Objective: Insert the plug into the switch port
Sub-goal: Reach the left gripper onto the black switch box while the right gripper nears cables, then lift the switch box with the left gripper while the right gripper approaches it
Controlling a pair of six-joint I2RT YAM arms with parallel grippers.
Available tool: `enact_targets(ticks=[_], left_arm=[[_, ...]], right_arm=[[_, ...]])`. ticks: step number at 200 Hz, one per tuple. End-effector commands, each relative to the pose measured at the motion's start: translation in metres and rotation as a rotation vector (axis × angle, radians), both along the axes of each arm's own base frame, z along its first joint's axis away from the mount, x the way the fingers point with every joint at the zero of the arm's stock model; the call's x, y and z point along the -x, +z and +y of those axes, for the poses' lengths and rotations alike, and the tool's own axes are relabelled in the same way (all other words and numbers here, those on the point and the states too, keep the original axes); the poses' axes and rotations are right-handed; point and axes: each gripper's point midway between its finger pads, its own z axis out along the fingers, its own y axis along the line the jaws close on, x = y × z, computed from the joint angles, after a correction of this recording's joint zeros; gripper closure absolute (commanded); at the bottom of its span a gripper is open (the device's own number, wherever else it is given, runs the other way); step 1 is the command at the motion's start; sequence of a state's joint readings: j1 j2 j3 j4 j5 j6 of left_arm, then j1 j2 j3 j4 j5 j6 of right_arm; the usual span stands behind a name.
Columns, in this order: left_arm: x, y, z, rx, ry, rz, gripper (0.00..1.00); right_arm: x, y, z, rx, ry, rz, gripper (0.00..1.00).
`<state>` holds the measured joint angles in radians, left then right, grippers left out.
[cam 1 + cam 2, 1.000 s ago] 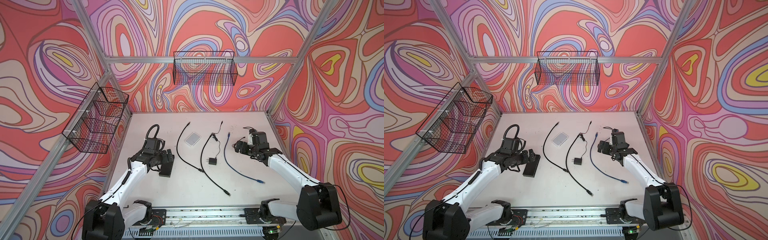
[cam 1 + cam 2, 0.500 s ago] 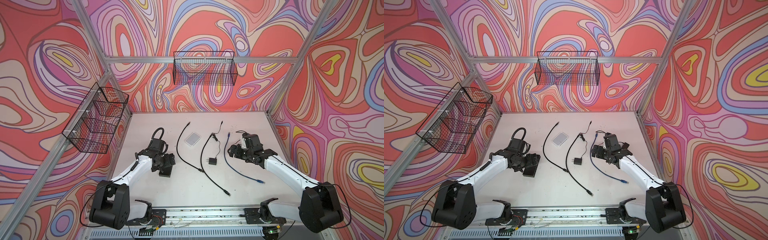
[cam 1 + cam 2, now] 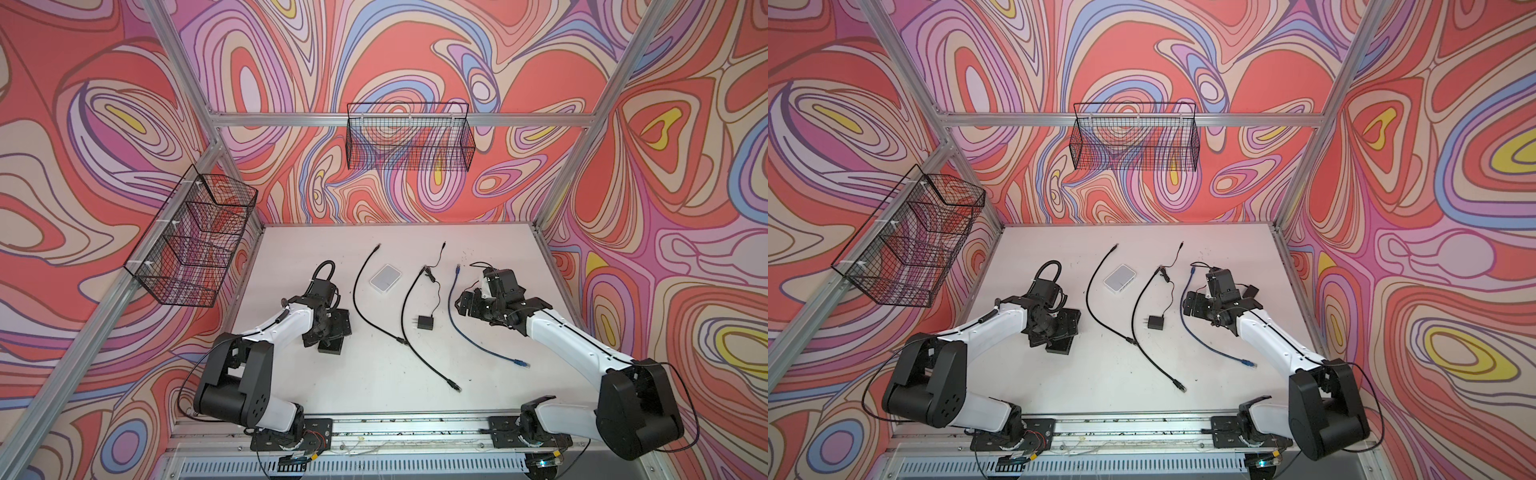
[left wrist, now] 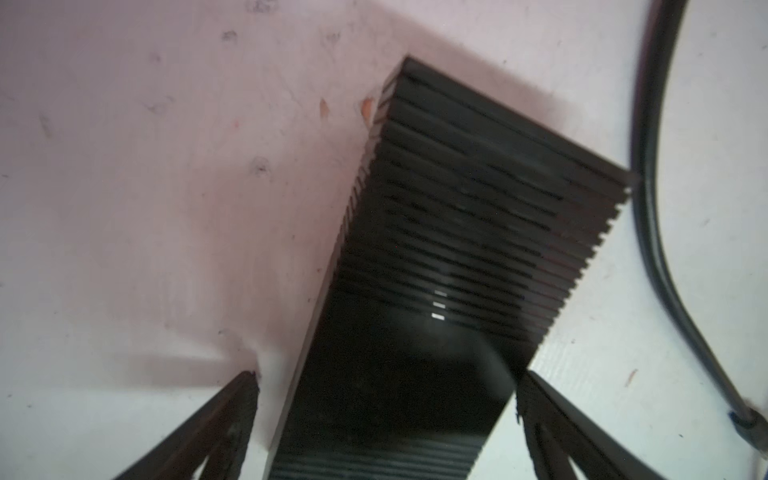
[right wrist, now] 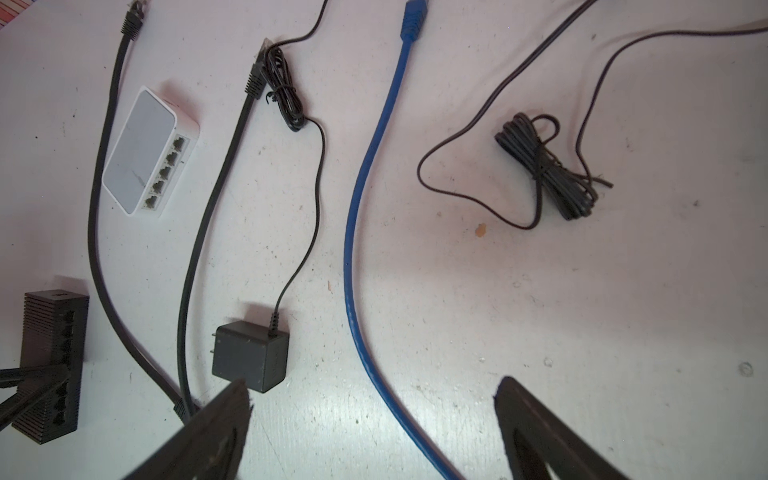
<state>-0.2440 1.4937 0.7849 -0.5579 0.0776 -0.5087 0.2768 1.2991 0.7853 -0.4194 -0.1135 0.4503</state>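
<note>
A black ribbed switch lies at the left of the table, its row of ports showing in the right wrist view. My left gripper is open and straddles the switch, with table showing at both fingers. A blue cable lies right of the middle with a plug at its far end. Over it my right gripper stands open, the cable passing between the fingers untouched.
A white switch lies mid-table between two black cables. A black power adapter sits beside the blue cable, and a tied coil of thin black wire lies beyond it. Wire baskets hang on the walls.
My left arm has folded back and its gripper has settled over the black switch. My right gripper has moved left to above the blue cable, its jaws a touch narrower.
</note>
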Motion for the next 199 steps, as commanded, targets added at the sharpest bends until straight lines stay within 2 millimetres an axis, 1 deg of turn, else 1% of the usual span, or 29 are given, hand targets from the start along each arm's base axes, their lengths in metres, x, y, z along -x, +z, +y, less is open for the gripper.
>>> enact_targets(ticks=[1, 48, 58, 68, 82, 92, 114, 148, 156, 173, 185, 199], left_arm=[[0.001, -0.002, 0.003, -0.049, -0.018, 0.023, 0.00], [0.003, -0.010, 0.003, -0.078, -0.031, 0.043, 0.00], [0.004, -0.011, 0.003, -0.084, -0.034, 0.050, 0.02], [0.004, -0.011, 0.003, -0.083, -0.038, 0.050, 0.05], [0.005, -0.010, 0.002, -0.084, -0.043, 0.050, 0.15], [0.005, -0.010, 0.002, -0.088, -0.046, 0.049, 0.19], [0.005, -0.010, 0.001, -0.097, -0.056, 0.050, 0.26], [0.003, -0.010, -0.004, -0.109, -0.083, 0.036, 0.43], [0.002, -0.009, -0.007, -0.100, -0.095, 0.026, 0.47], [-0.002, -0.004, -0.012, -0.095, -0.126, -0.004, 0.51], [-0.005, 0.002, -0.023, -0.085, -0.174, -0.041, 0.52], [-0.009, 0.016, -0.039, -0.074, -0.249, -0.109, 0.53]], right_arm=[[0.001, -0.001, 0.004, -0.004, 0.017, 0.000, 0.06], [0.008, -0.004, 0.002, -0.001, 0.024, 0.009, 0.09], [0.010, -0.005, 0.002, -0.002, 0.025, 0.011, 0.10], [0.011, -0.006, 0.002, -0.002, 0.026, 0.014, 0.10], [0.012, -0.005, 0.003, -0.005, 0.032, 0.006, 0.13], [0.013, -0.005, 0.003, -0.008, 0.030, 0.006, 0.14], [0.013, -0.006, 0.003, -0.010, 0.034, 0.010, 0.14], [0.014, -0.006, 0.006, -0.013, 0.048, 0.028, 0.14], [0.014, -0.006, 0.006, -0.011, 0.052, 0.038, 0.14], [0.013, -0.003, 0.011, -0.020, 0.079, 0.056, 0.15], [0.013, 0.001, 0.018, -0.041, 0.110, 0.068, 0.16], [0.012, 0.009, 0.026, -0.071, 0.145, 0.071, 0.17]])
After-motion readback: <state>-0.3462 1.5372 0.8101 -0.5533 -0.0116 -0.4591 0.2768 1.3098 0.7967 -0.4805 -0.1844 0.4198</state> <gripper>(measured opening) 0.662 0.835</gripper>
